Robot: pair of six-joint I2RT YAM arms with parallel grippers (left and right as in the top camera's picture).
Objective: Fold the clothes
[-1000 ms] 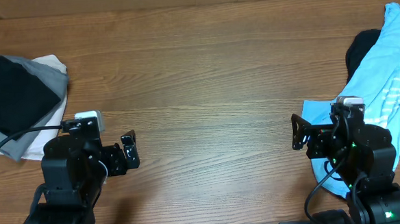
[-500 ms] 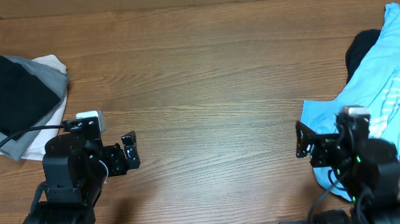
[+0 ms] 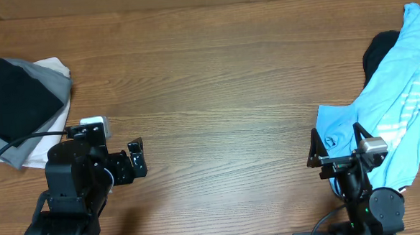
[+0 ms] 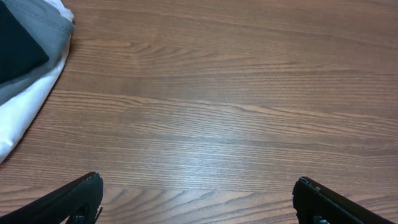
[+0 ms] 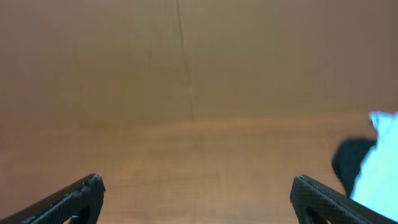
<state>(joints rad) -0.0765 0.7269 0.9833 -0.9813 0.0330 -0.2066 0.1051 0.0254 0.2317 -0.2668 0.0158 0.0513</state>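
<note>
The left gripper (image 4: 198, 182) hangs high over the table (image 3: 215, 74) with its fingers spread wide and nothing between them. The left wrist view shows bare wood between the two tips. It sits just beside the folded stack (image 3: 18, 106), a black piece on grey on white at the left edge. This placement reads as a parked position beside finished work.

The right gripper (image 3: 314, 151) is also spread and empty. It points nearly level toward the table's far edge, and its fingers (image 5: 74, 196) frame only blurred wood. The unfolded work lies behind and beside it. The light blue striped garment (image 3: 407, 93) lies crumpled along the right edge. It partly covers a black garment (image 3: 379, 51), of which only one end shows. This pile stays off to the side, probably as a supply heap, which leaves the centre free as a folding area. The next garment is therefore likely to be drawn from here (a judgement, not an observation).

Changes against the frames one second and half a second earlier:
- The right arm has changed posture. Its body now covers less of the blue garment, whose lower hem is newly exposed.
- The right gripper tip has held nearly the same spot.
- The left arm, the stack and both loose garments have not moved.
</note>
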